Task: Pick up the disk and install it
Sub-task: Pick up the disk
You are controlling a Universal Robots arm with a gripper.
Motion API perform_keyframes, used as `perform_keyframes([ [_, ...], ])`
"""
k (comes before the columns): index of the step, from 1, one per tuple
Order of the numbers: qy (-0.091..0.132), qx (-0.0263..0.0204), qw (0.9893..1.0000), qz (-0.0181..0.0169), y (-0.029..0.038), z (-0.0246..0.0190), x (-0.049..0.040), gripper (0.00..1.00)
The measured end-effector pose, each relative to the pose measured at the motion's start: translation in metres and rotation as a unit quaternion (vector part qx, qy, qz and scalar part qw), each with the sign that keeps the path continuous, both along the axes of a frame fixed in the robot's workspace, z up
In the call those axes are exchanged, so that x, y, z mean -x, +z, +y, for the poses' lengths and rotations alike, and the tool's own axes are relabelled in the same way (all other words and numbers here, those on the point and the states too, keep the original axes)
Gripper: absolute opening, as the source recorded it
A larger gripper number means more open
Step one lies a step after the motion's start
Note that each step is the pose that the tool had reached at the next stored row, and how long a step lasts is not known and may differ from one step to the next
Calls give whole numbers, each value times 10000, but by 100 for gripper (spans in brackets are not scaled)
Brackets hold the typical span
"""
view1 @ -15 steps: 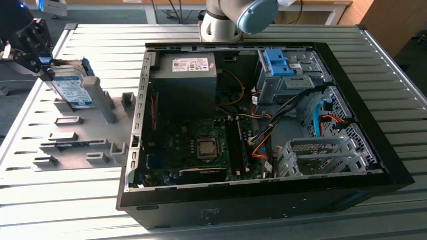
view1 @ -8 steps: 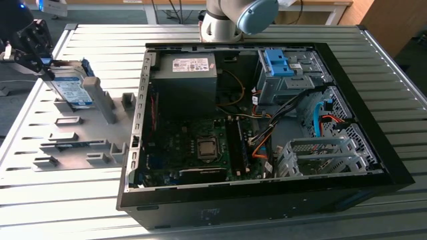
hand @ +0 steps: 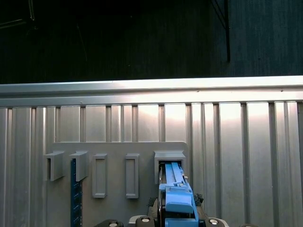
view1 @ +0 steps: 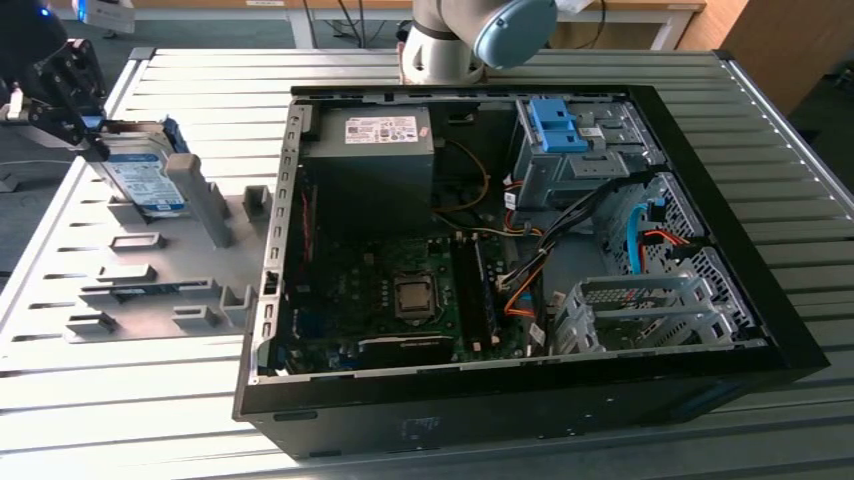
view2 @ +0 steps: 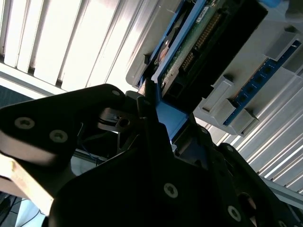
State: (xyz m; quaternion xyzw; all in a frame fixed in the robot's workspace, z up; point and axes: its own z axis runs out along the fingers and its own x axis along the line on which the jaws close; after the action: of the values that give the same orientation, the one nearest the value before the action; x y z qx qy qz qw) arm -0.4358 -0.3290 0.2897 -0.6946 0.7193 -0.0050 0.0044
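Gripper state: gripper (view1: 94, 140) pinching the disk (view1: 140, 180), with black fingers (view2: 150, 101) pressed against its blue carrier edge (view2: 168, 118).
Disk pose: on edge and tilted, label side showing in the exterior view.
Disk vs tool: it hangs just below the gripper, and the carrier runs out from between the fingers in both wrist views.
Disk location: over the grey holder plate (view1: 160, 290) at the exterior view's left. Its far end is at a grey pocket (hand: 169, 157); cannot tell whether it is seated.
Other: the open computer case (view1: 534, 400) is well apart, on the slatted table (view1: 120, 410).
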Motion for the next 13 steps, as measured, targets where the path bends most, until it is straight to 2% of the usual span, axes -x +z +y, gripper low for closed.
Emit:
perform_keyframes([
  [7, 0, 0, 10000, -1, 6, 0, 0, 36],
  [13, 0, 0, 10000, 0, 79, 0, 0, 36],
])
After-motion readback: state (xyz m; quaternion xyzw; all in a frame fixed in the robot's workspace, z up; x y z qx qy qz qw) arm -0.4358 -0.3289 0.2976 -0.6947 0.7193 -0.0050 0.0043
